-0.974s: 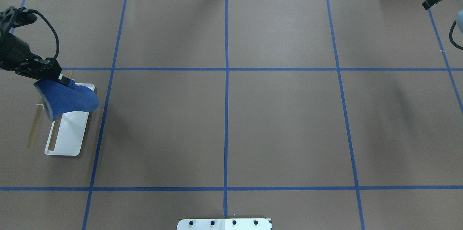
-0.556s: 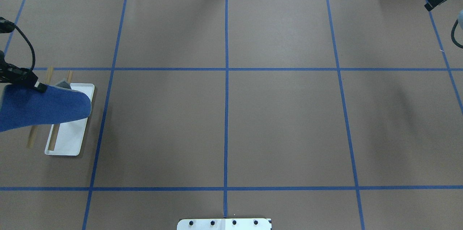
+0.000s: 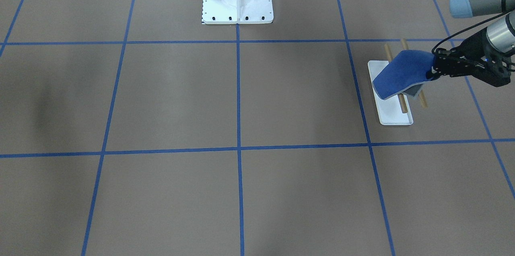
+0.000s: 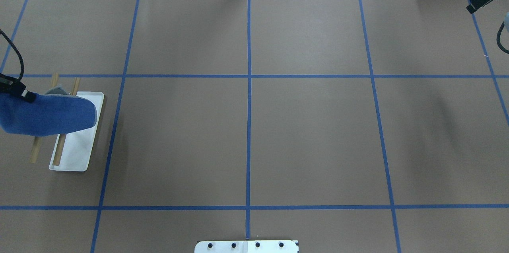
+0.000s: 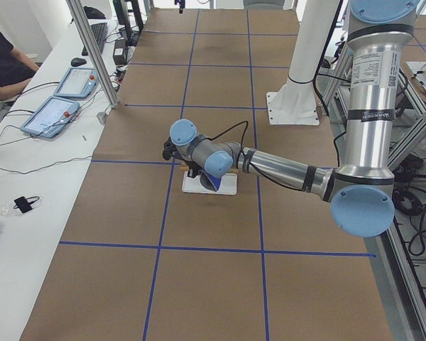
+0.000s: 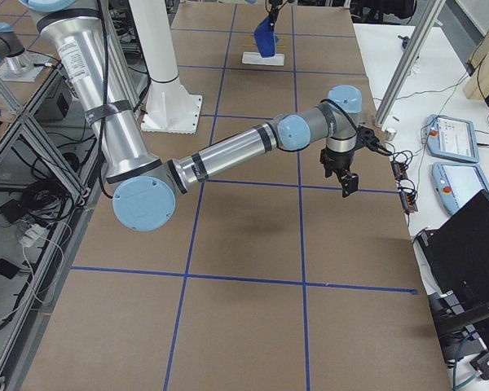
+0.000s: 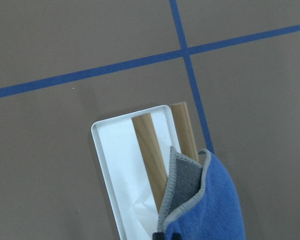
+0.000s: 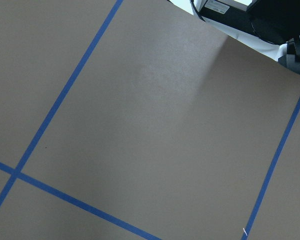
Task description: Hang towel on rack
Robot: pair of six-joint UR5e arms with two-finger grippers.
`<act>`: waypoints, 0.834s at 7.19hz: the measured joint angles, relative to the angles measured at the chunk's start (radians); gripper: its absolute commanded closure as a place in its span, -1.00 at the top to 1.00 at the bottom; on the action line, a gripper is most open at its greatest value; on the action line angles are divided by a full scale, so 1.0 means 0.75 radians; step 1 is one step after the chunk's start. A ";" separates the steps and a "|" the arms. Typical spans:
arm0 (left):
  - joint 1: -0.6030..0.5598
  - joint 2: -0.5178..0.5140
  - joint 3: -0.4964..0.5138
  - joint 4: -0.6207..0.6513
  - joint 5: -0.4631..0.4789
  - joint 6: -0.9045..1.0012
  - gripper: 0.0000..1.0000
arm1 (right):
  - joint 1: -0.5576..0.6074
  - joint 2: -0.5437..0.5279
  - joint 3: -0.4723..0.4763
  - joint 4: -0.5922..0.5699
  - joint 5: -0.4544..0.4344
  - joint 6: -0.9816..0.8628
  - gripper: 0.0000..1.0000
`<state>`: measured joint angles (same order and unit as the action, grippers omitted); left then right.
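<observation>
Blue towel (image 3: 396, 77) held across the rack (image 3: 392, 117)
The left jaws clench the towel's end just beside the rack; the cloth spans both wooden rods above the white base and seems to rest on them. The right jaws hang well apart from the rack, parted

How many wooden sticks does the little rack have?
2. One stick sits over the rack's white tray; the other stick runs alongside it, just outside the tray, farther to the robot's left. The blue towel covers their middles, but no third seems hidden.
</observation>
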<state>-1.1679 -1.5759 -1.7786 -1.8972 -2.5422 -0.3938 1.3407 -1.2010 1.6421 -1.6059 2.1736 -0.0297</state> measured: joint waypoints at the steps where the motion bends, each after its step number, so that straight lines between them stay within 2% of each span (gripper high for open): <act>1: 0.001 -0.004 0.005 0.008 0.008 0.004 0.93 | 0.000 0.000 -0.001 0.000 0.001 0.001 1.00; 4: 0.003 -0.041 0.026 0.003 0.041 -0.031 0.99 | 0.004 -0.005 -0.004 -0.006 0.029 0.001 1.00; 6: -0.023 -0.046 0.013 -0.009 0.097 -0.031 0.99 | 0.021 -0.030 -0.023 -0.021 0.116 0.003 1.00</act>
<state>-1.1853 -1.6101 -1.7685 -1.9039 -2.4692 -0.4172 1.3564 -1.2237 1.6251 -1.6215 2.2605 -0.0272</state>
